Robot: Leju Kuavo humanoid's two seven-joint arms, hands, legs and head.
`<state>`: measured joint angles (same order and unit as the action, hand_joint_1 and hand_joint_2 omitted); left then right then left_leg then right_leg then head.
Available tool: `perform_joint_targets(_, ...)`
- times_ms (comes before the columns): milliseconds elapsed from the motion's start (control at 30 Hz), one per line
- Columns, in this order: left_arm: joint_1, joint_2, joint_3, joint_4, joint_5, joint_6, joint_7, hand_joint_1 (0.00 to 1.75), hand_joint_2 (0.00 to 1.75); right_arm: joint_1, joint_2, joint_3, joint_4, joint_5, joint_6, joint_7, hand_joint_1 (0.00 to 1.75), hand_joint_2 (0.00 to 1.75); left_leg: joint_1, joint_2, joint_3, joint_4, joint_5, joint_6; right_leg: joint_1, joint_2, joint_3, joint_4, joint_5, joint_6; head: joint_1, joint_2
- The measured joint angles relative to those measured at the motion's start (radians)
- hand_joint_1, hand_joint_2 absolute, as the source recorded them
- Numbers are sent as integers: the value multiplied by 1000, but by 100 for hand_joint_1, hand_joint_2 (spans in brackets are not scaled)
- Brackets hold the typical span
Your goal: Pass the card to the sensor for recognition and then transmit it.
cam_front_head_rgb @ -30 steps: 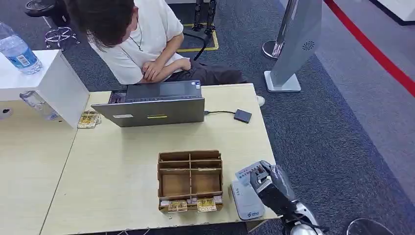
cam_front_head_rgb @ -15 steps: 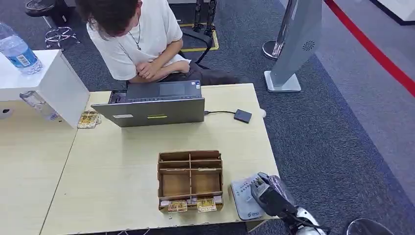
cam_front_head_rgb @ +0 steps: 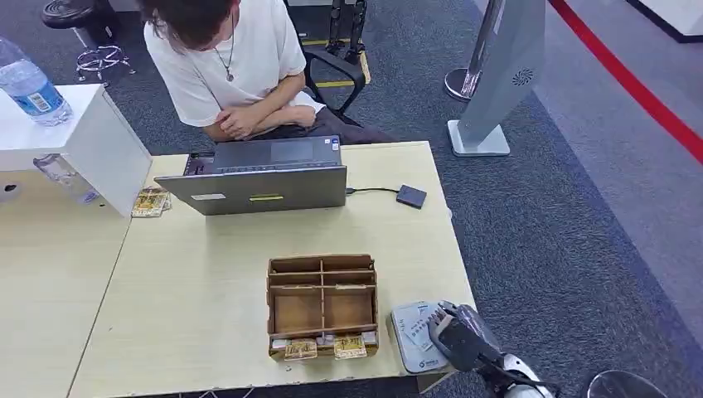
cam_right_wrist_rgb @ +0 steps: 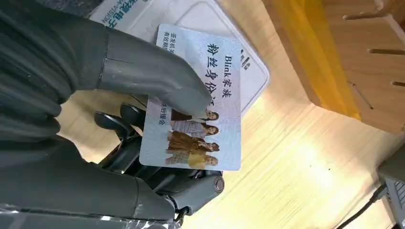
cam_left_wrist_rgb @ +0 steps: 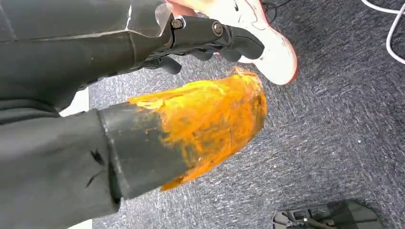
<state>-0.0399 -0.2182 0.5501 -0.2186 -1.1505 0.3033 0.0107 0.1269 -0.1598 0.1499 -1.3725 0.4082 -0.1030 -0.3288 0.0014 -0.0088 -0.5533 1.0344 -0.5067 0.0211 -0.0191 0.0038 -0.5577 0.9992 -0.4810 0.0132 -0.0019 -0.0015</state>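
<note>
My right hand (cam_front_head_rgb: 461,334) hovers at the table's near right corner and pinches a pale printed card (cam_right_wrist_rgb: 196,100) between thumb and fingers. The card (cam_front_head_rgb: 421,322) is held flat just over the white card sensor (cam_front_head_rgb: 412,347), a rounded pad lying right of the wooden box. In the right wrist view the thumb (cam_right_wrist_rgb: 157,76) presses on the card's face, and the sensor (cam_right_wrist_rgb: 210,24) shows beneath it. My left hand (cam_left_wrist_rgb: 210,40) hangs by my side above the carpet, with nothing seen in its curled dark fingers.
A wooden compartment box (cam_front_head_rgb: 322,305) stands left of the sensor. A laptop (cam_front_head_rgb: 257,178) with a cabled black box (cam_front_head_rgb: 411,196) sits at the far edge, a person (cam_front_head_rgb: 232,66) seated behind it. A white box (cam_front_head_rgb: 79,141) with a bottle (cam_front_head_rgb: 29,83) is at left.
My right hand has lowered the card toward me and down onto the sensor. The person behind the laptop has shifted upright.
</note>
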Motion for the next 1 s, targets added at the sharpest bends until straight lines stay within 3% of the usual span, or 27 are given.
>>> perform_joint_targets(167,0,0,2,0,-1,0,-1,0,0,-6,0,2,2,46,-34,0,175,175,0,0,0,0,0,0,0,0,0,0,0,0,0,0)
perform_joint_targets(333,0,0,6,0,-4,0,-1,0,0,-13,0,14,2,183,-129,22,175,175,0,0,0,0,0,0,0,0,0,0,0,0,0,0)
perform_joint_targets(500,0,-1,6,0,-7,-1,-2,0,0,-18,0,37,2,276,-180,48,175,175,0,0,0,0,0,0,0,0,0,0,0,0,0,0)
perform_joint_targets(800,0,-1,6,0,-14,-4,-2,0,0,-19,-3,76,2,369,-236,76,175,175,0,0,0,0,0,0,0,0,0,0,0,0,0,0)
perform_joint_targets(1000,0,-1,8,0,-19,-6,-2,0,0,-20,-3,92,0,426,-314,93,175,175,0,0,0,0,0,0,0,0,0,0,0,0,0,0)
